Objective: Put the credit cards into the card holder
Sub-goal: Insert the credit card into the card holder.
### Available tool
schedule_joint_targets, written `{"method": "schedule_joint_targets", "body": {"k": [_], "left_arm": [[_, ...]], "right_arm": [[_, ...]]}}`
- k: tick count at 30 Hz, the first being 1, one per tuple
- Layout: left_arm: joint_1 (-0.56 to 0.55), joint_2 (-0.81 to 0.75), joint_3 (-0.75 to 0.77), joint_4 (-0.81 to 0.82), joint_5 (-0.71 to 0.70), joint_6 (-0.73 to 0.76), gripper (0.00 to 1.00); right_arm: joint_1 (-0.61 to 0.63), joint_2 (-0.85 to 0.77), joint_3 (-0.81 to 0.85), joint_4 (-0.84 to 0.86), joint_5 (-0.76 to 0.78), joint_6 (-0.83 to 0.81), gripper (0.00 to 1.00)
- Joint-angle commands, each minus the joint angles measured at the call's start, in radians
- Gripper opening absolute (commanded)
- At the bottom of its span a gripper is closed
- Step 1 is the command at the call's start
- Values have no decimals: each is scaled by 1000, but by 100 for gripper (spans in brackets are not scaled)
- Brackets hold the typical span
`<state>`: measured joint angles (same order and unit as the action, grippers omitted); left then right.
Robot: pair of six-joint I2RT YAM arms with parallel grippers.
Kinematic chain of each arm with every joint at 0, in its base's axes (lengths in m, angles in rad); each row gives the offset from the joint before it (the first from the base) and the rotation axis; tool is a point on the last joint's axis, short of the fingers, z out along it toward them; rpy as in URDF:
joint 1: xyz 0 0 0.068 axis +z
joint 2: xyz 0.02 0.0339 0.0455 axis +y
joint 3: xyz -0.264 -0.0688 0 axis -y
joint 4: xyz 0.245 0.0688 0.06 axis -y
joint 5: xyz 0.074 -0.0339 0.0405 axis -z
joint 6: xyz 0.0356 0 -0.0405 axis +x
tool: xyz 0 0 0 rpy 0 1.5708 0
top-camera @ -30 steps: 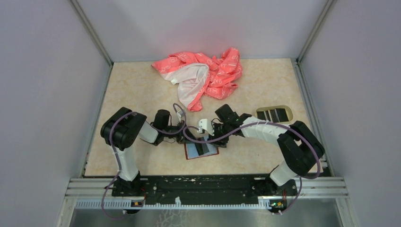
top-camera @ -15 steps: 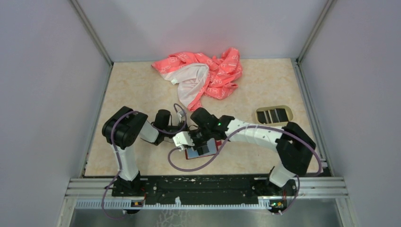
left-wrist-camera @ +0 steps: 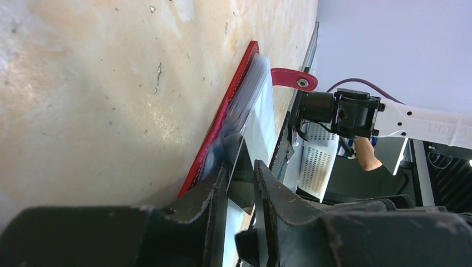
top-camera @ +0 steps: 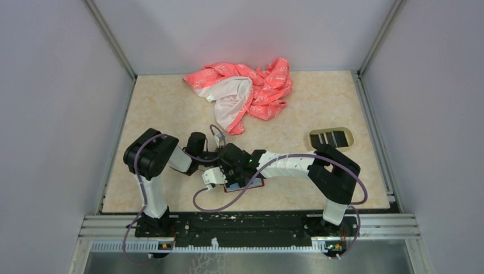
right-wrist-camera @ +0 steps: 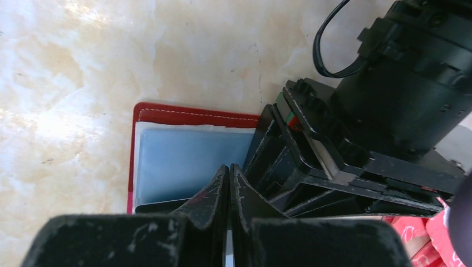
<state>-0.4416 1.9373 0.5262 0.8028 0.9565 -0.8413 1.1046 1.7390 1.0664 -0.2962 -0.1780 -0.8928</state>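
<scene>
The dark red card holder [left-wrist-camera: 234, 94] lies open on the table, grey-blue pockets [right-wrist-camera: 189, 161] up and its snap strap [left-wrist-camera: 295, 79] sticking out. My left gripper [left-wrist-camera: 241, 166] sits at one end of it with its jaws slightly apart. A black credit card [left-wrist-camera: 245, 186] stands between them, against one finger. My right gripper [right-wrist-camera: 229, 167] is shut, tips down on the pocket, with nothing visible between them. Another black card [right-wrist-camera: 161, 206] lies along the pocket's edge beside it. From above, both arms cover most of the holder [top-camera: 257, 184].
An oval beige tray [top-camera: 313, 138] at the right holds more black cards [top-camera: 331, 138]. A pink-and-white cloth [top-camera: 245, 94] is bunched at the back. The right arm reaches leftward across the front of the table, close against the left arm.
The right arm has swung left over the card holder and its gripper has shut. The left gripper's jaws have parted a little.
</scene>
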Motion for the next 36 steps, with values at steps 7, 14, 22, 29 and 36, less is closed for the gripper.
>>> {"method": "schedule_joint_targets", "body": {"k": [7, 14, 22, 29, 36], "left_arm": [[-7, 34, -11, -9, -44, 25, 31], [-8, 35, -12, -8, -42, 27, 33], [-8, 37, -17, -4, -45, 28, 37], [-8, 32, -18, -4, -47, 27, 38], [-6, 12, -20, -11, -51, 26, 39]], "right_arm": [[26, 26, -8, 13, 115, -33, 0], [24, -6, -32, -24, 158, -87, 0], [-2, -58, -61, -90, 149, -146, 0], [-34, -88, -68, -113, 118, -149, 0], [-43, -106, -62, -119, 79, -129, 0]]}}
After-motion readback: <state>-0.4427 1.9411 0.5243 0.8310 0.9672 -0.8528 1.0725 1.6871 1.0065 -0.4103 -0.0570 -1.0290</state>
